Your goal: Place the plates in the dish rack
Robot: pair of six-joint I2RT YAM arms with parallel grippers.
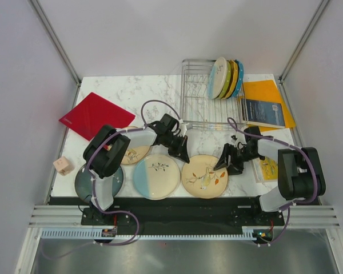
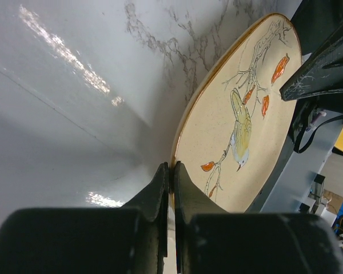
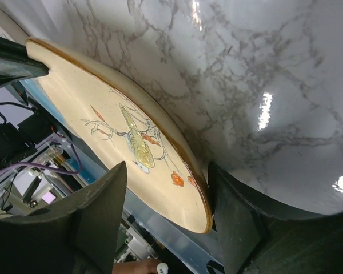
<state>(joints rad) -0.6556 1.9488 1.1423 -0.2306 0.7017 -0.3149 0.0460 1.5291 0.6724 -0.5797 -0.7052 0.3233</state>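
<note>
A cream plate with a bird-and-branch drawing lies near the table's front edge. My left gripper is shut on its far-left rim. My right gripper is open and straddles the opposite rim, one finger against the outer edge and the other over the face. To the left lie a half-blue, half-cream plate, a second cream plate and a dark teal plate, the last two partly hidden by the left arm. The wire dish rack stands at the back with several plates upright at its right end.
A red square mat lies at the back left. An orange folder with a dark booklet sits right of the rack. A small pink block is at the left edge and a yellow item lies by the right arm.
</note>
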